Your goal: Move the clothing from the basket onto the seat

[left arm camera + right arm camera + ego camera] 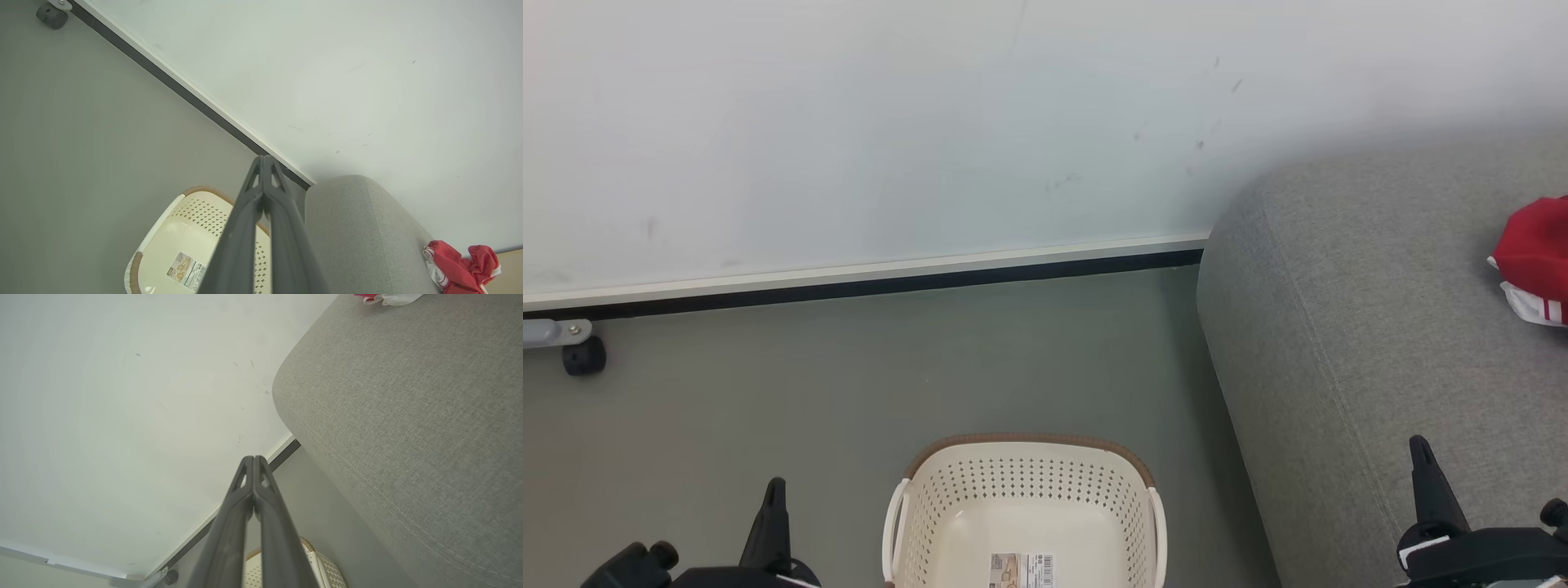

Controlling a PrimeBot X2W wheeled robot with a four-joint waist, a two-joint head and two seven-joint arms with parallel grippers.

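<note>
Clothing (1534, 257), red with white trim, is seen bunched in a crumpled heap on the seat (1347, 343), at the far right of the head view and well apart from the basket (1029, 443). It is touched by neither gripper and is borne wholly by the grey cushion. The bunched shape is judged to be that of soft fabric let fall rather than laid flat. The basket is set on the floor (768, 392) just beside the seat's rounded end, a placing that is judged to make for a short carry from one to the other. In the visible part of its pale bottom, a barcode sticker (1023, 566) is exposed.

The left gripper (775, 490) is held high above the floor, to the left of the basket, its two dark fingers pressed together with nothing between them. The right gripper (1420, 447) is held over the near part of the seat, likewise closed on nothing, well short of the garment. From this arrangement the transfer is judged to be done, and the closed, idle fingers are taken to fit a resting pose.

Behind, a pale wall (890, 122) is met by a dark skirting strip (890, 284), and a small black castor (584, 356) is seen at the far left.
</note>
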